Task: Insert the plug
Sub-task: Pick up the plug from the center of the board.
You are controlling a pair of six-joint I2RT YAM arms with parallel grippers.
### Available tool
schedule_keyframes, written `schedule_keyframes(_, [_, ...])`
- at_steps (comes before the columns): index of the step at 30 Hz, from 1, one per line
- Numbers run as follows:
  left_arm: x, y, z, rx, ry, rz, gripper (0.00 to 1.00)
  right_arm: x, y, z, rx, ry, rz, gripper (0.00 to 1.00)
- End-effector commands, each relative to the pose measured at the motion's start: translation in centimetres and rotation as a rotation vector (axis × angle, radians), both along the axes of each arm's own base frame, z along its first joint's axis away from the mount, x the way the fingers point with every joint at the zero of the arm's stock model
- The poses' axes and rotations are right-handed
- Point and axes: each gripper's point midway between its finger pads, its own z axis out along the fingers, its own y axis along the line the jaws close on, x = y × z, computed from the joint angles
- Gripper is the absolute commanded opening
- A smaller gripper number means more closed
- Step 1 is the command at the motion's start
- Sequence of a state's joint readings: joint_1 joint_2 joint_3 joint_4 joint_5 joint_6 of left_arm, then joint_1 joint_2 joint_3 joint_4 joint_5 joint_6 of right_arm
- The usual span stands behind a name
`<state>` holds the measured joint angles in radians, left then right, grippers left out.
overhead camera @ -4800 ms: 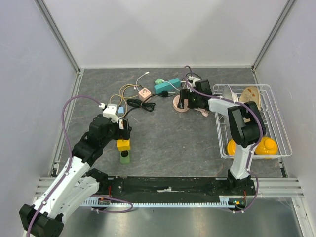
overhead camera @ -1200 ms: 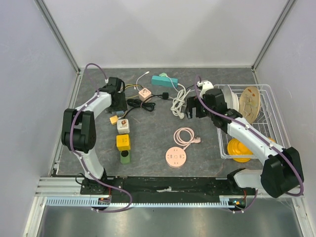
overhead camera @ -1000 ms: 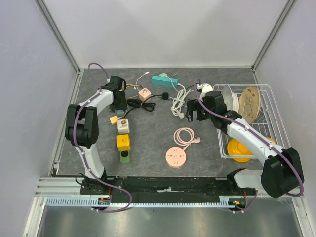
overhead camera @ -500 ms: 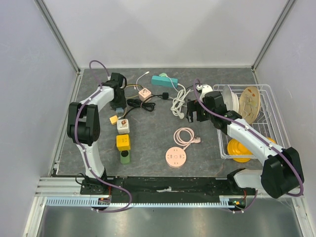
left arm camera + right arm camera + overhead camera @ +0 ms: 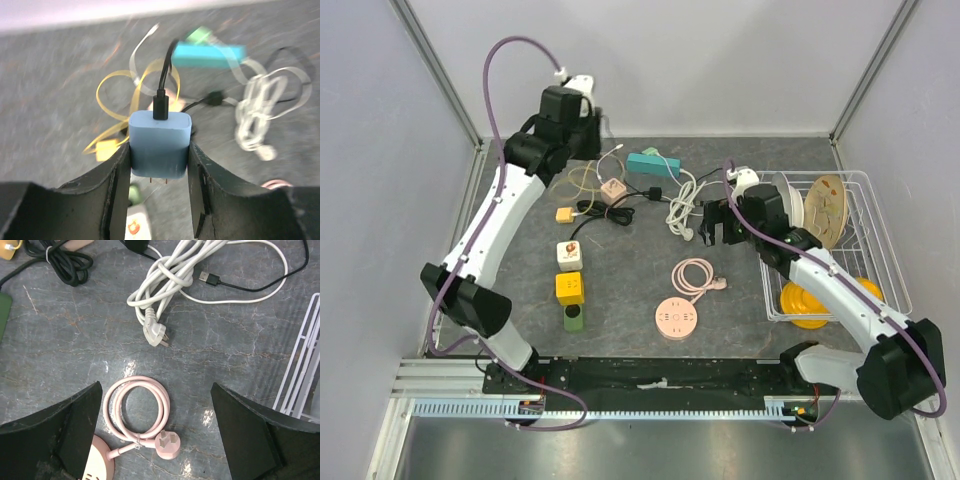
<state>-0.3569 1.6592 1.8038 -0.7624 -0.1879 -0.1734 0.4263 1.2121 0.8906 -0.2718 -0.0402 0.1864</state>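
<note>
My left gripper point(image 5: 160, 161) is shut on a blue plug point(image 5: 160, 142), its two metal prongs pointing down and a black cable point(image 5: 164, 70) running from its top. In the top view the left gripper point(image 5: 586, 124) is raised high over the table's back left. Below it on the table stands a white cube socket point(image 5: 569, 255). My right gripper point(image 5: 155, 390) is open and holds nothing, hovering over a coiled pink cord point(image 5: 136, 407) with a pink plug point(image 5: 167, 444). In the top view the right gripper point(image 5: 715, 222) is at centre right.
A teal power strip point(image 5: 653, 164), pink cube point(image 5: 612, 189), bundled white cable point(image 5: 682, 205) and yellow cable point(image 5: 122, 92) lie at the back. A yellow cube point(image 5: 570, 288), a green piece point(image 5: 574, 319) and a round pink socket point(image 5: 677, 317) sit nearer. A wire dish rack point(image 5: 880, 245) stands at the right.
My left arm has risen from the cables on the table and swung up and back, carrying the blue plug. The right arm has also risen.
</note>
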Motion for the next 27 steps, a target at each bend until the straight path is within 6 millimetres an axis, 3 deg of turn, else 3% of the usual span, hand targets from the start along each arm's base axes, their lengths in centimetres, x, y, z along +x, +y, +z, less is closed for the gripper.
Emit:
schedule_keyframes(1, [-3.5, -5.2, 10.4, 0.041, -0.231, -0.19, 0.07, -0.1, -0.3, 3.8, 0.034, -0.092, -0.01, 0.98])
schedule_keyframes(3, [-4.5, -6.5, 12.7, 0.025, -0.287, -0.226, 0.08, -0.4, -0.5, 4.2, 0.037, -0.101, -0.011, 0.98])
schedule_keyframes(5, [-5.7, -8.1, 13.0, 0.001, -0.298, -0.289, 0.08, -0.9, -0.8, 4.8, 0.04, -0.113, -0.013, 0.98])
schedule_keyframes(8, [-6.7, -9.8, 10.3, -0.008, -0.251, -0.373, 0.08, -1.7, -0.9, 5.5, 0.049, -0.122, -0.004, 0.98])
schedule_keyframes(9, [-7.1, -10.7, 7.6, 0.013, -0.212, -0.413, 0.08, -2.1, -1.0, 6.0, 0.055, -0.13, 0.0, 0.98])
schedule_keyframes(10, [-7.7, -11.4, 6.5, 0.009, -0.198, -0.449, 0.08, -2.3, -1.0, 6.3, 0.061, -0.134, 0.003, 0.98])
schedule_keyframes(11, [-8.5, -11.5, 6.4, -0.002, -0.211, -0.468, 0.08, -2.6, -1.0, 6.6, 0.069, -0.138, 0.011, 0.98])
schedule_keyframes(12, [-9.3, -11.9, 3.1, 0.012, -0.155, -0.498, 0.08, -2.8, -0.7, 7.3, 0.089, -0.144, 0.023, 0.98])
schedule_keyframes(14, [-10.4, -13.4, 2.4, -0.04, -0.188, -0.569, 0.07, -3.4, -0.2, 8.4, 0.124, -0.153, 0.052, 0.98])
schedule_keyframes(15, [-11.7, -13.1, 0.3, -0.043, -0.161, -0.595, 0.07, -3.9, 0.8, 9.4, 0.162, -0.155, 0.103, 0.97])
schedule_keyframes(17, [-12.4, -13.7, 0.2, -0.087, -0.216, -0.636, 0.07, -4.4, 1.9, 10.3, 0.221, -0.137, 0.144, 0.97])
schedule_keyframes(18, [-13.2, -13.3, -1.1, -0.071, -0.221, -0.66, 0.07, -4.7, 2.5, 11.3, 0.255, -0.138, 0.171, 0.96])
schedule_keyframes(20, [-13.9, -13.7, -1.4, -0.085, -0.259, -0.708, 0.06, -5.2, 3.7, 12.2, 0.329, -0.109, 0.206, 0.96])
schedule_keyframes(21, [-14.5, -13.5, -2.8, -0.072, -0.249, -0.73, 0.06, -5.2, 4.1, 12.8, 0.353, -0.105, 0.214, 0.95])
schedule_keyframes(27, [-17.0, -14.5, -4.0, -0.082, -0.309, -0.857, 0.07, -6.1, 7.4, 13.3, 0.576, 0.061, 0.262, 0.89])
